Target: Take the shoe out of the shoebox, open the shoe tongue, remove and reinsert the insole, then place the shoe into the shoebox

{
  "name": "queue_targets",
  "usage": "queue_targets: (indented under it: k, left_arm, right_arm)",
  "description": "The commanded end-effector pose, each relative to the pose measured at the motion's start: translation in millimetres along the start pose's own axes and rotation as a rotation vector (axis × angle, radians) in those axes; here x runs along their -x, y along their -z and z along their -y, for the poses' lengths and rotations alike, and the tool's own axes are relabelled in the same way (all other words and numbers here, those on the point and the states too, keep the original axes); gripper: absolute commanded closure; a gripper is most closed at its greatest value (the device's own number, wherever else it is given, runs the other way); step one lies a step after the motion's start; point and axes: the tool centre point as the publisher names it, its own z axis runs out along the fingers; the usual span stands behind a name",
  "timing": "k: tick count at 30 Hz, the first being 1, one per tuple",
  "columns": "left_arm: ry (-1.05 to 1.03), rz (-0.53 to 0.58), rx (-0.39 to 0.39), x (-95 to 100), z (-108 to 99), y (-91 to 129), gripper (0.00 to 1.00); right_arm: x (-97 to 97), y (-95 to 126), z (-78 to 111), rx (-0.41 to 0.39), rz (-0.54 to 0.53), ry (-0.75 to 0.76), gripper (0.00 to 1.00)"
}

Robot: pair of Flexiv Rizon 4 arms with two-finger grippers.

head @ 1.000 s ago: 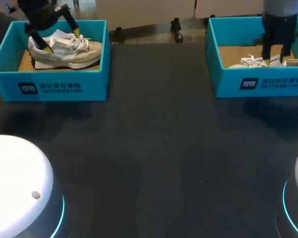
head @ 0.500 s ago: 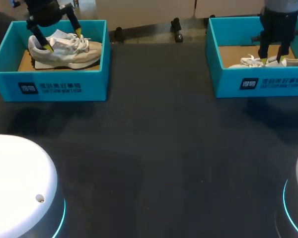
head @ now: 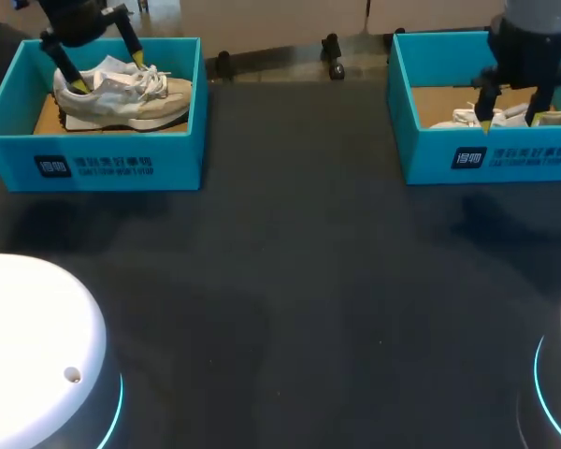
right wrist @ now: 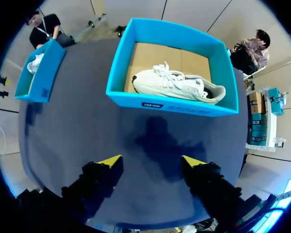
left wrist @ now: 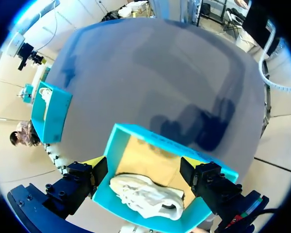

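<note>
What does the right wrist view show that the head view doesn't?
Only the right wrist view: the whole white lace-up sneaker, collar opening included, on the turquoise cardboard shoebox's brown floor. Both: the left gripper, open above the beige sneaker in the second turquoise shoebox; the right gripper, open and empty, and both boxes.

Bench [head: 290, 281]: a dark charcoal, matte top that spans the head view from side to side, with a straight far edge. The lighting is diffuse and comes from above. Soft-edged, blurred shadows lie on the surface in all three views, without sharp highlights.
</note>
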Motion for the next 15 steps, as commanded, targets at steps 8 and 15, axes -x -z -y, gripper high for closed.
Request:
queue_targets:
  k: [8, 15]
  left_arm:
    - [-0.139, -0.038, 0.005, -15.4, -67, -14, 0.00]
    - [-0.284, -0.073, 0.045, -31.4, -104, -18, 0.00]
  right_arm:
    - [0.9, -1, 2.0, 0.007, -0.003, 0.000, 0.00]
    - [0.9, -1, 2.0, 0.007, -0.003, 0.000, 0.00]
